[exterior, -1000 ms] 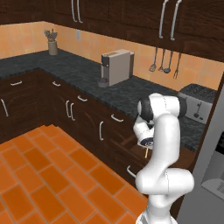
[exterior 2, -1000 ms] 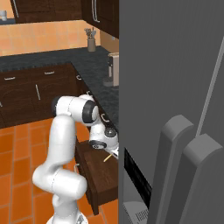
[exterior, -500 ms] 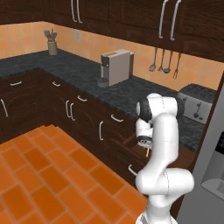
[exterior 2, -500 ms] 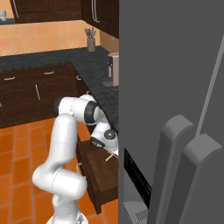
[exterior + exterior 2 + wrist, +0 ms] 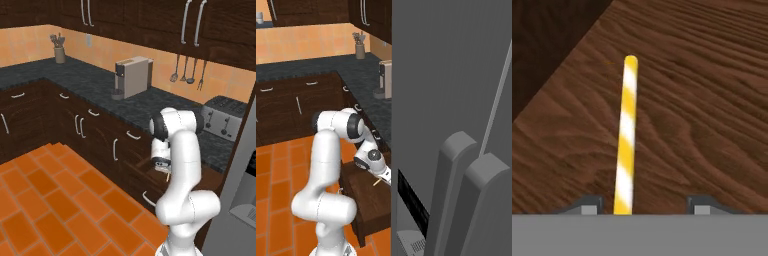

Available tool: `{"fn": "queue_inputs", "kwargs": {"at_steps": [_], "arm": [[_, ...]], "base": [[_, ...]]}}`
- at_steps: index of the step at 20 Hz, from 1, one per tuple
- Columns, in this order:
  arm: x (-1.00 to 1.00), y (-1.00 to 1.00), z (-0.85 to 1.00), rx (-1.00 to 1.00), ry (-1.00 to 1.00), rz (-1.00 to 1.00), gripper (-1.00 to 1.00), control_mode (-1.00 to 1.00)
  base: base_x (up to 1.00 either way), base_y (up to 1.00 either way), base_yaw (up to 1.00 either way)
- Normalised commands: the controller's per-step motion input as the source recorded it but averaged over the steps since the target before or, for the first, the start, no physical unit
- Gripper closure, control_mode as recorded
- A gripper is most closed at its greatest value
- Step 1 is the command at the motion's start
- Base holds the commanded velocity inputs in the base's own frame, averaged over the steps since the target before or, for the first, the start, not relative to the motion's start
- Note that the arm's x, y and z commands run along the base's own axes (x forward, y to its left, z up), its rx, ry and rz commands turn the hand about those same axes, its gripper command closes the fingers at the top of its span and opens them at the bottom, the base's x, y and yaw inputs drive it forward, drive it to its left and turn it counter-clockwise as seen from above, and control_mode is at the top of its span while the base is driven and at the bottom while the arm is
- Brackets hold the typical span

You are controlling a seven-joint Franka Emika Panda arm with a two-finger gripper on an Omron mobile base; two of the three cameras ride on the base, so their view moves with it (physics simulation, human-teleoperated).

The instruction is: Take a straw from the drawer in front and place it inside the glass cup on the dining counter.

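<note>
Since approx. 1 s ago, arm has shifted only slightly: gripper (image 5: 387, 176) now sits down inside the open drawer (image 5: 363, 197); base cams unchanged.

Surface, near: hand view shows drawer floor (image 5: 702, 100), brown wood grain, w/ a darker wall at upper left. One straw (image 5: 625, 140), yellow/white striped, lies flat on that floor, running away from the hand between the two fingertips (image 5: 587, 205). Tips stand apart, one either side of the straw; straw nearer the left tip. Neither tip touches it. In right base view the straw (image 5: 376, 182) shows as a short tan stick just beside the gripper, over the drawer.

Room: orange tile floor (image 5: 55, 200), dark wood base cabinets w/ silver handles, black speckled counter (image 5: 95, 82) in an L, orange backsplash, dark upper cabinets.

Obstructions: large grey fridge (image 5: 456, 100) blocks the right half of right base view, close beside the drawer. Arm's own white links cover much of the drawer in left base view.

Counter items, near to far:
- 1 toaster (image 5: 222, 117), silver, right.
- 4 utensils hanging (image 5: 187, 70) on backsplash.
- 1 coffee machine (image 5: 132, 76), mid counter.
- 1 utensil holder (image 5: 59, 52), far corner.
</note>
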Motion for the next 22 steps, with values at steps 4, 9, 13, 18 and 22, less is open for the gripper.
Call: {"fn": "queue_inputs", "kwargs": {"at_steps": [4,9,13,18,22], "arm": [[0.0,0.05,-0.01,0.12,0.09,0.01,1.0,-1.0],[0.0,0.1,0.0,0.15,0.06,0.01,1.0,-1.0],[-0.04,0.31,0.5,0.06,0.0,0.0,1.0,-1.0],[-0.28,0.28,1.0,0.01,0.0,0.0,1.0,-1.0],[-0.35,0.05,1.0,0.04,0.03,0.0,1.0,-1.0]], "base": [[0.0,0.0,0.0],[0.0,0.0,0.0],[0.0,0.0,0.0],[0.0,0.0,0.0],[0.0,0.0,0.0]]}}
